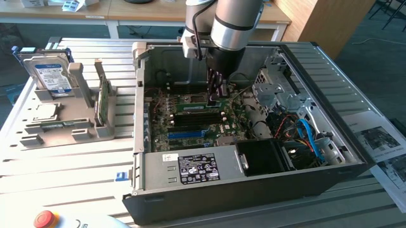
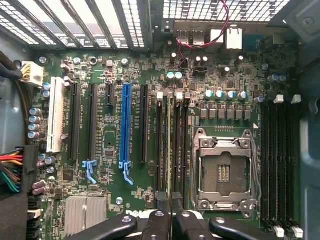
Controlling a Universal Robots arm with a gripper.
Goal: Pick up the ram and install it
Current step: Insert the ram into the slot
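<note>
The ram (image 2: 170,150) is seen edge-on as a thin green strip standing in line with the black memory slots (image 2: 159,145) beside the CPU socket (image 2: 225,170). My gripper (image 2: 170,199) is shut on it, with the two dark fingers (image 2: 163,200) pressed against its sides. In the exterior view the gripper (image 1: 214,99) reaches down into the open computer case (image 1: 254,190). There the ram (image 1: 193,108) shows as a green stick low over the motherboard's slots. How deep it sits in its slot I cannot tell.
A grey holder (image 1: 63,128) at the exterior view's left carries a hard drive (image 1: 51,73) and a green card (image 1: 103,99). The power supply (image 1: 190,166), drive cage (image 1: 279,90) and cables (image 1: 311,137) crowd the case. A red button (image 1: 45,219) sits at the table's front.
</note>
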